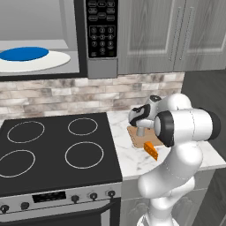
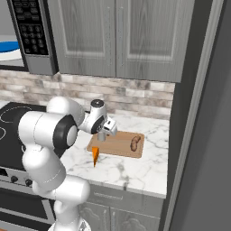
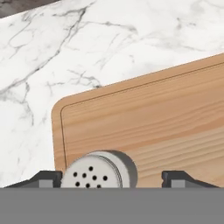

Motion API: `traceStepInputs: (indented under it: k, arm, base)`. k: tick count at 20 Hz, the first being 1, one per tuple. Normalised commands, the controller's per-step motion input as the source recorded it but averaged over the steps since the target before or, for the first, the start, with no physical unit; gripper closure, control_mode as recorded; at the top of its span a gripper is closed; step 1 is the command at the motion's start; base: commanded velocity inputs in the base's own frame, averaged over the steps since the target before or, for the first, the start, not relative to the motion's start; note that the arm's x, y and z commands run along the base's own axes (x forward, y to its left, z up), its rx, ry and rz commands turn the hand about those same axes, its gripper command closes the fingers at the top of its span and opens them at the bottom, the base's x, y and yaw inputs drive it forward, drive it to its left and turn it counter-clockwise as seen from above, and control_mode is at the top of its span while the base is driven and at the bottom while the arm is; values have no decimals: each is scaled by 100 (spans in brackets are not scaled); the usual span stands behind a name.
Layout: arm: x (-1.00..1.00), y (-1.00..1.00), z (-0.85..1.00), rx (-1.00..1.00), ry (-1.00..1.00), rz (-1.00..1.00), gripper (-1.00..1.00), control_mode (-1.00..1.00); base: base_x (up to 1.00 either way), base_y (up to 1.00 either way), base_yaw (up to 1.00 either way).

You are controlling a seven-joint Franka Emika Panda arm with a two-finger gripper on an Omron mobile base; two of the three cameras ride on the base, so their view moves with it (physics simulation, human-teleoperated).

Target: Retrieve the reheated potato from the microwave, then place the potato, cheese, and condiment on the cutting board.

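Hovering near the cutting board's (image 3: 144, 118) corner, wide claw (image 3: 114, 179) astride the condiment (image 3: 98, 171), bare marble counter (image 3: 87, 39) beyond.

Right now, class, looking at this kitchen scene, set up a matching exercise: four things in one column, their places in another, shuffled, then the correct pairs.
Things:
1. potato
2. cheese
3. condiment
4. blue plate

Places:
A. inside the microwave, on the white turntable
B. on the marble counter, at the cutting board's edge
C. on the board's right part
D. between the pincer's fingertips, over the board

Pairs: 1-C, 2-B, 3-D, 4-A
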Motion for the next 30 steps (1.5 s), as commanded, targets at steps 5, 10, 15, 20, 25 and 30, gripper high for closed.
traceStepInputs:
  k: [5, 10, 15, 20, 25, 30]
  arm:
    - [-14, 0, 12, 0, 0, 0, -100, -100]
    - [-18, 0, 24, 0, 0, 0, -100, -100]
    - [-35, 0, 23, 0, 0, -2, -100, -100]
    - [-55, 0, -1, -2, 0, -1, -100, -100]
    - [-44, -6, -1, -1, 0, 0, -100, -100]
    - [-38, -1, -5, -5, -2, 0, -100, -100]
  base:
    - [0, 0, 0]
    - [0, 0, 0]
    - [0, 0, 0]
    - [0, 0, 0]
    - [0, 0, 0]
    - [0, 0, 0]
